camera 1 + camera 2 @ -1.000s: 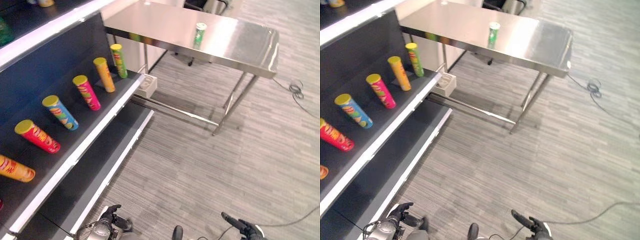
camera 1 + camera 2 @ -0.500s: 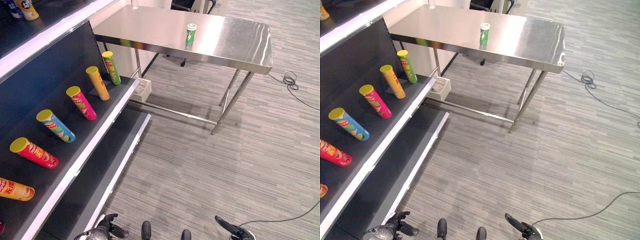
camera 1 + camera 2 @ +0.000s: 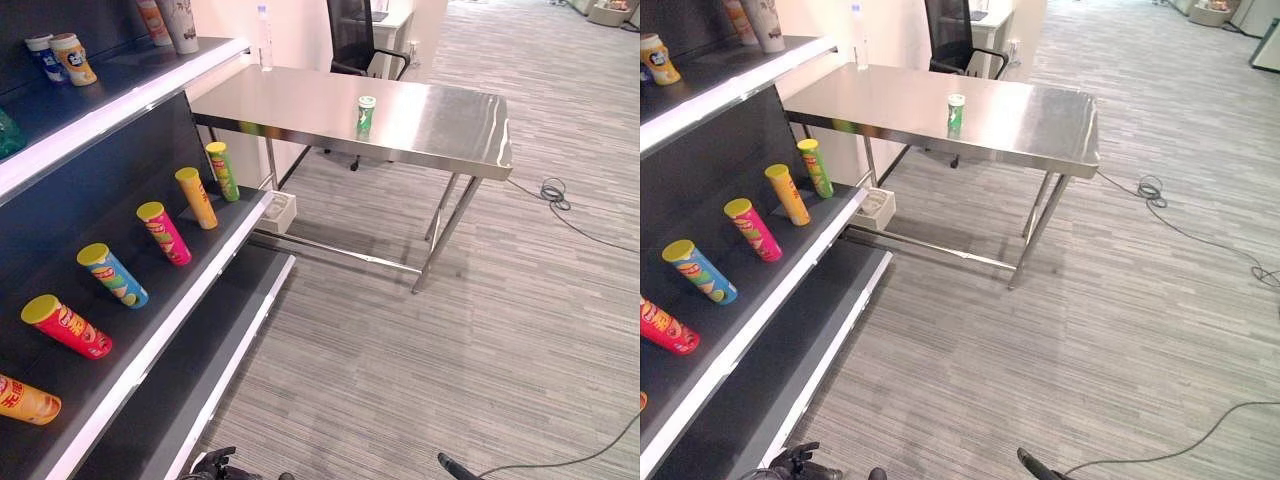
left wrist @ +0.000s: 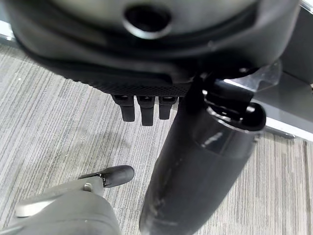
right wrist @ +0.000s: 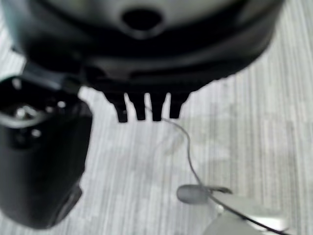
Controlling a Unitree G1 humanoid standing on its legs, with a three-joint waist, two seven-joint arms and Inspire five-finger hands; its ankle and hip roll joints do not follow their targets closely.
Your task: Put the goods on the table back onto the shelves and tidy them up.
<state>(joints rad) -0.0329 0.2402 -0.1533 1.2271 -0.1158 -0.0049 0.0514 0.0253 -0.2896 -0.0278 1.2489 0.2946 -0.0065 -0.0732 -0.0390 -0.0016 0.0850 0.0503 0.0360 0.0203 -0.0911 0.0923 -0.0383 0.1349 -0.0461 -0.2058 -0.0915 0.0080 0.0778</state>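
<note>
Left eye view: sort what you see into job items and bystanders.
Job items:
green can standing on the steel table
black shelves at the left, where it goes
row of snack tubes on the middle shelf

Bystanders:
clear bottle at the table's far corner
black office chair

A shelf unit [image 3: 150, 330] stands along the left, with a row of tubes [image 3: 165, 232] standing upright on its middle shelf. Beyond its far end stands the surface [image 3: 440, 110], carrying one can [image 3: 366, 115] near its middle and a bottle [image 3: 264, 38] at its far left corner. A chair [image 3: 352, 35] stands behind it.
</note>
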